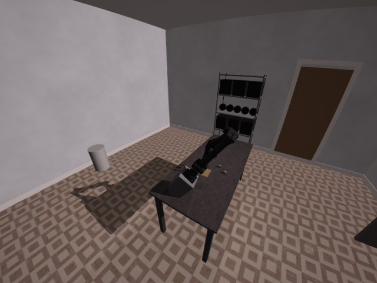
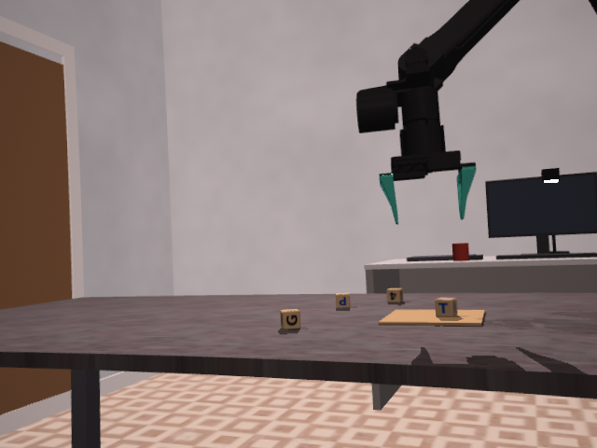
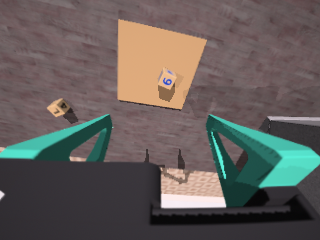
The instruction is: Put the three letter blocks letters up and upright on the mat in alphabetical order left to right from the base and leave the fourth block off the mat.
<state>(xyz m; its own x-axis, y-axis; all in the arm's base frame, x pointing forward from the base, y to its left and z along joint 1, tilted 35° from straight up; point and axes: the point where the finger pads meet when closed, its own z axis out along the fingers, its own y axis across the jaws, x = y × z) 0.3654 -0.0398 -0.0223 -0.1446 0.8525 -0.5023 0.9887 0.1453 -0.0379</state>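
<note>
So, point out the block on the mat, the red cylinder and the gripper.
block on the mat (image 2: 445, 307) (image 3: 166, 80): exterior, side with T; wrist, top with 6
red cylinder (image 2: 460, 251): exterior, its side
gripper (image 2: 429, 221) (image 3: 159, 119): exterior and wrist, midway between fingertips

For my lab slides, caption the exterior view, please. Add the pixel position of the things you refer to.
The open gripper (image 2: 429, 221) (image 3: 159, 119) hangs above the table; one block sits on the mat (image 2: 405, 318) (image 3: 137, 55), three off it.
</note>
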